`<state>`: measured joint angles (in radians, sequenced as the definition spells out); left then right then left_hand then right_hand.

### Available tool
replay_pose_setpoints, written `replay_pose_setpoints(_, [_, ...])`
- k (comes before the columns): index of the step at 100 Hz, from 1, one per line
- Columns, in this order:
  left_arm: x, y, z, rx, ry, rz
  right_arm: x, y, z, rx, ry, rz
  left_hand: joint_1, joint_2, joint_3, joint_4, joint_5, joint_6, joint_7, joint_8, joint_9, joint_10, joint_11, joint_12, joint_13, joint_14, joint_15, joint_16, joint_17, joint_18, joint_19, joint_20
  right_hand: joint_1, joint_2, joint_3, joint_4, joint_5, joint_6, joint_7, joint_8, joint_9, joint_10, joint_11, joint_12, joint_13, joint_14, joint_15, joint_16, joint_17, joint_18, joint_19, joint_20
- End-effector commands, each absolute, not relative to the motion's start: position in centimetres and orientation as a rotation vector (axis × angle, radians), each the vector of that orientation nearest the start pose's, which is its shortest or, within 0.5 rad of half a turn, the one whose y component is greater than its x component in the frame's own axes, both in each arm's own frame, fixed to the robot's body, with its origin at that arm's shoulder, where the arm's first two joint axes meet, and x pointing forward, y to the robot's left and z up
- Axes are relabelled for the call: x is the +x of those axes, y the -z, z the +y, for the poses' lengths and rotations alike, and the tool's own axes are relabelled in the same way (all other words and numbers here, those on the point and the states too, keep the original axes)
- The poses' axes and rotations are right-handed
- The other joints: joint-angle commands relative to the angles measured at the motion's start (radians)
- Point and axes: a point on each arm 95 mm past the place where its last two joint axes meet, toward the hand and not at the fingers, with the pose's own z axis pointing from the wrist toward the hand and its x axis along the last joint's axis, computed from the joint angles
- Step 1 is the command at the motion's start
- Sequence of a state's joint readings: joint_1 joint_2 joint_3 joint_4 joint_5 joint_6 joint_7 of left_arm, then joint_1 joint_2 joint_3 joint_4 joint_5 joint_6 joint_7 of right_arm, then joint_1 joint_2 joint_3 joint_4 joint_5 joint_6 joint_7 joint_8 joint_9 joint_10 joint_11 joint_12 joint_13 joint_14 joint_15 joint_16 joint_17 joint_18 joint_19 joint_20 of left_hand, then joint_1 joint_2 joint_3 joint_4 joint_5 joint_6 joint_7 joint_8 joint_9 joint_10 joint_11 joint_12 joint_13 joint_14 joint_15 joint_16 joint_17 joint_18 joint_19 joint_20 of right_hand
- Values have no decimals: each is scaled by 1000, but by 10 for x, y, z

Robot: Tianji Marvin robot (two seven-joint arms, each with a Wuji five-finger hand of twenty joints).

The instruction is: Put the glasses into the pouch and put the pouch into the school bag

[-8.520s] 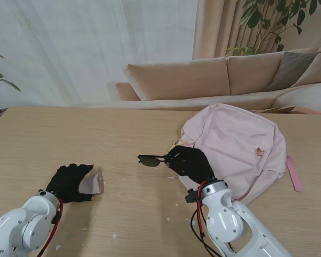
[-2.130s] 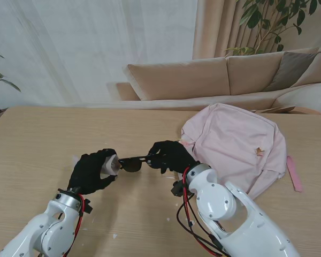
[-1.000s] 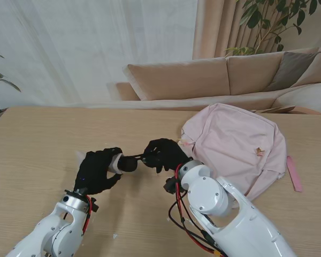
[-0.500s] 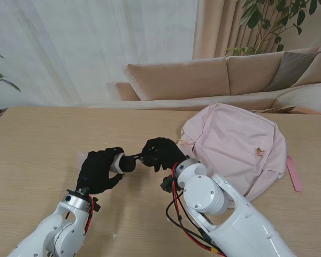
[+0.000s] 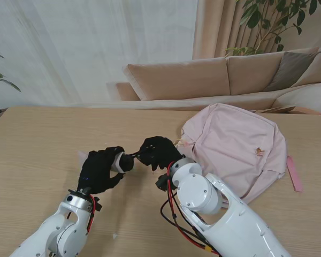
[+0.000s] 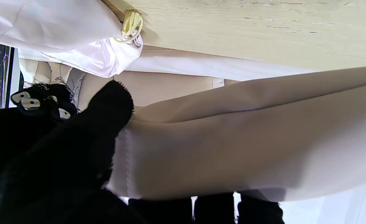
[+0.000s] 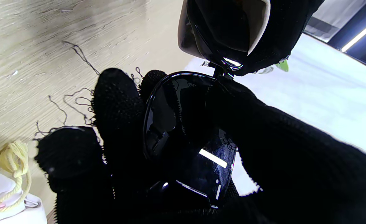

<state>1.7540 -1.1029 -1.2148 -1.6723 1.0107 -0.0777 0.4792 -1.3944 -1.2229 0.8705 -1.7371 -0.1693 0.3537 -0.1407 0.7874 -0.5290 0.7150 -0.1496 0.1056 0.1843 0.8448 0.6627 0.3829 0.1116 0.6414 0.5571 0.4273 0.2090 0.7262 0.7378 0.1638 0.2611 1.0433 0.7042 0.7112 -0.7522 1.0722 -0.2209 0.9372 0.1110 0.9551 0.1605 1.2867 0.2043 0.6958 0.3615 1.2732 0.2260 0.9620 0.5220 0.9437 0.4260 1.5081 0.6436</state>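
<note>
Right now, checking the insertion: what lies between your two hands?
The glasses bridge them in the stand view: right hand holds one end, the other enters the pouch in the left hand.

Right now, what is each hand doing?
Left hand: shut on the pouch.
Right hand: shut on the glasses.

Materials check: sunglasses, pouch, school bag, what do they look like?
Glasses: glossy black plastic, probably; sharp light reflections on lens and frame. Pouch: soft, matte, pale cloth; folds and a stitched seam. School bag: matte pink woven fabric, wrinkled and slumped flat; yellow cord pull, likely cotton.
</note>
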Motion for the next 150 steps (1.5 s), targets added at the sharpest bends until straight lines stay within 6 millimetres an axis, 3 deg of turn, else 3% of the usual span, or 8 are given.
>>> replay_pose_setpoints(1, [338, 322, -19, -1033, 1777, 1186, 386, 279, 161, -2167, 2079, -1190, 54, 62, 104, 66, 12, -45, 53, 0, -29, 13, 7, -3, -6, -10, 10, 21, -12, -1, 33, 0, 34, 17, 58, 33, 71, -53, 77, -6, 82, 31, 29, 8, 31, -11, 22, 19, 24, 27, 39, -11])
replay_pose_setpoints(73, [338, 322, -21, -1056, 1779, 1177, 387, 287, 183, -2128, 2068, -1231, 57, 63, 104, 66, 13, -43, 45, -14, -34, 15, 7, -4, -7, -10, 13, 23, -12, 0, 35, 5, 21, 18, 58, 30, 65, -35, 67, -34, 82, 22, 22, -4, 29, -14, 25, -1, 33, 21, 43, -33])
replay_pose_setpoints(88, [338, 322, -21, -1060, 1782, 1172, 387, 287, 183, -2120, 2082, -1262, 62, 64, 104, 66, 13, -41, 45, -15, -33, 17, 8, -3, -6, -10, 14, 24, -11, -1, 37, 6, -123, -5, 22, 36, 17, -3, 37, -42, 8, 22, 30, -1, 25, -9, -49, -36, -28, -3, 42, -34])
replay_pose_setpoints(98, [338, 321, -19, -1060, 1782, 1166, 387, 287, 180, -2118, 2077, -1274, 63, 64, 103, 66, 13, -41, 47, -15, -33, 16, 7, -4, -4, -10, 15, 24, -10, 1, 38, 6, -236, 19, -5, 65, 58, 17, -151, 62, -40, 31, 41, -4, 24, -3, -113, -37, -63, -8, 30, -23])
replay_pose_setpoints(101, [339, 321, -18, -1063, 1783, 1163, 387, 287, 179, -2119, 2076, -1275, 64, 64, 103, 67, 13, -41, 47, -15, -33, 16, 7, -4, -5, -11, 15, 24, -10, 0, 38, 7, -268, 41, -26, 107, 74, 24, -251, 165, -58, 34, 42, -6, 23, -3, -137, -33, -77, -9, 22, -18])
replay_pose_setpoints(104, [339, 321, -18, -1066, 1785, 1159, 387, 287, 177, -2121, 2076, -1275, 65, 64, 103, 66, 13, -41, 47, -15, -33, 17, 8, -4, -4, -10, 15, 24, -10, 0, 38, 7, -294, 52, -40, 122, 74, 28, -286, 208, -68, 35, 42, -7, 17, -3, -148, -33, -87, -11, 17, -16])
replay_pose_setpoints(128, [338, 322, -14, -1084, 1790, 1145, 386, 287, 166, -2145, 2077, -1247, 63, 64, 103, 67, 13, -41, 47, -17, -34, 18, 8, -4, -5, -9, 16, 24, -11, 0, 37, 6, -337, 73, -153, 122, -11, 41, -396, 201, -163, 32, 23, -21, -68, 13, -206, -34, -176, -8, -8, 0])
replay_pose_setpoints(150, [337, 321, -12, -1100, 1791, 1143, 387, 287, 154, -2180, 2086, -1230, 64, 65, 102, 66, 13, -39, 47, -18, -35, 19, 6, -5, -5, -10, 16, 23, -11, 1, 37, 6, -263, 60, -23, 156, -14, 20, -398, 193, -162, 16, 28, -26, -73, 6, -203, -28, -178, -11, -10, 18])
